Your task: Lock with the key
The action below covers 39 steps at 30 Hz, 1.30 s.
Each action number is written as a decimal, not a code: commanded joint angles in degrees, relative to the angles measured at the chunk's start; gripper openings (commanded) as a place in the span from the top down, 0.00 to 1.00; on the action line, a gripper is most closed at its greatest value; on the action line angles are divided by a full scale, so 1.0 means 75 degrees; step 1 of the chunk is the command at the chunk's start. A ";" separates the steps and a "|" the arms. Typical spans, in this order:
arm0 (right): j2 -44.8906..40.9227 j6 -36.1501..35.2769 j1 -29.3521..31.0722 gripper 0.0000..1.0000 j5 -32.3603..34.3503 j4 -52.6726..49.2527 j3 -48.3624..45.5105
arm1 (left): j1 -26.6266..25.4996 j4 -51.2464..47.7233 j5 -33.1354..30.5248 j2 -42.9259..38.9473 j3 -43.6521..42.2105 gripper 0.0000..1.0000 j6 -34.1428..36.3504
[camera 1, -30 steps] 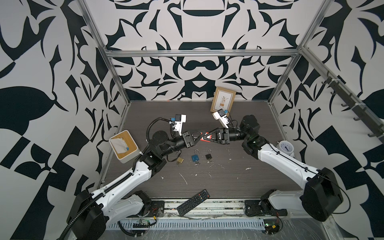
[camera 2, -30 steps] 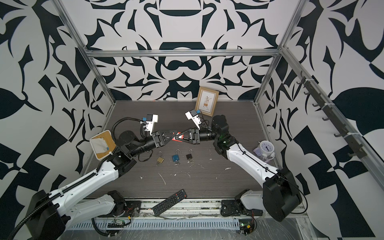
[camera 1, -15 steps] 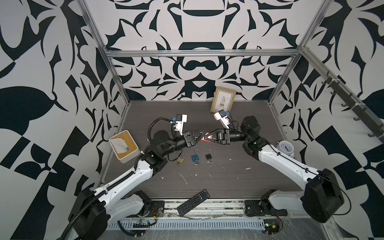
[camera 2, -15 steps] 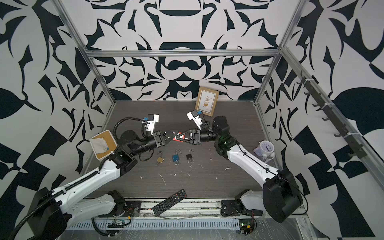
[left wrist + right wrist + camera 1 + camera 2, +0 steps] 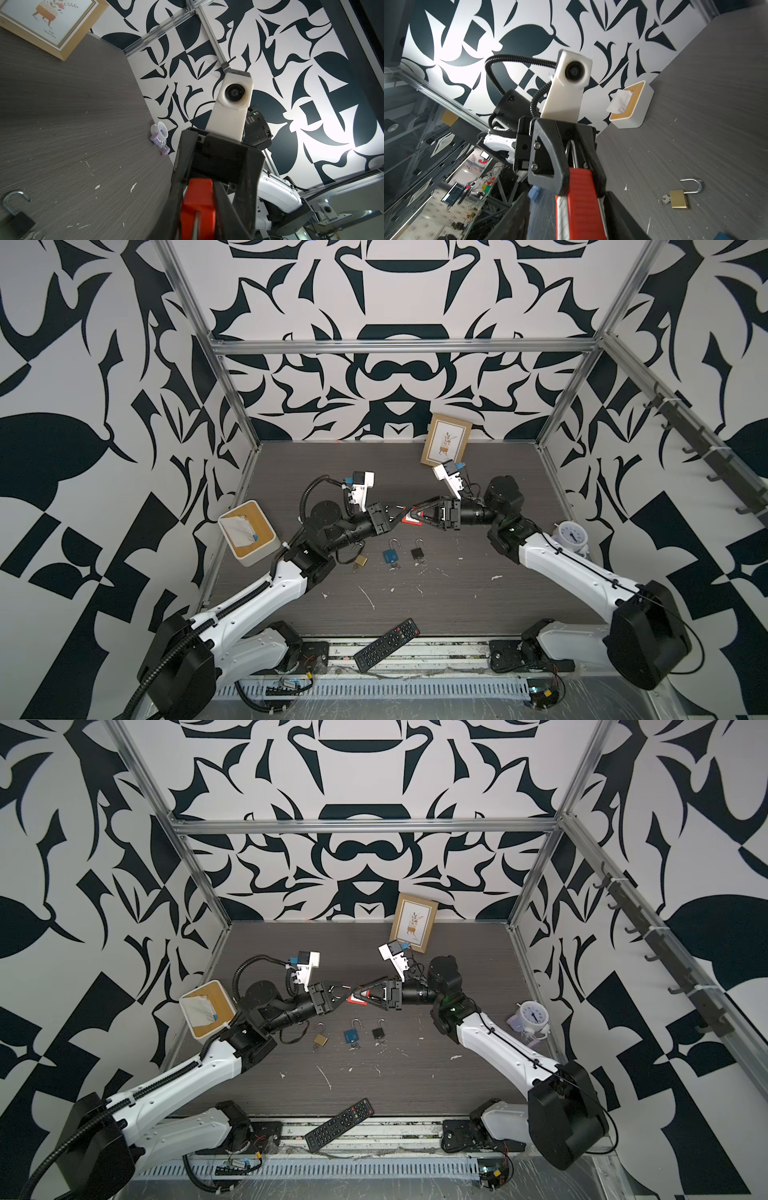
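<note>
**Red padlock held aloft between two hands**

The left hand [image 5: 398, 515] pinches the body of the small red-cased padlock [image 5: 580, 203]. The right hand [image 5: 412, 514] stands spread round the lock's body, with one finger clear of it. The lock hangs above the dark grey wood-grain tabletop [image 5: 457, 601]. It looks dense and rigid, with a slick shackle, so grip the ribbed flat sides and leave the keyway end free. A key shows by the brass padlock on the table.

Both top views look down over the whole bench [image 5: 457, 605]; close wrist views face each other, nine against three o'clock.
</note>
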 commanded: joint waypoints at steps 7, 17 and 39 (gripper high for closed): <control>-0.0720 -0.0114 -0.0698 0.32 0.1025 -0.0352 -0.0279 | 0.0366 0.0554 0.0356 0.0313 -0.0238 1.00 -0.0319; -0.0578 0.5114 -0.1875 0.53 0.1373 0.0958 -0.1442 | 0.0722 0.0604 0.1213 0.0807 0.0282 1.00 0.0218; 0.0417 0.9101 -0.1354 0.56 0.2159 0.5964 -0.2929 | 0.1454 0.4497 0.2741 0.2961 0.0283 1.00 -0.1913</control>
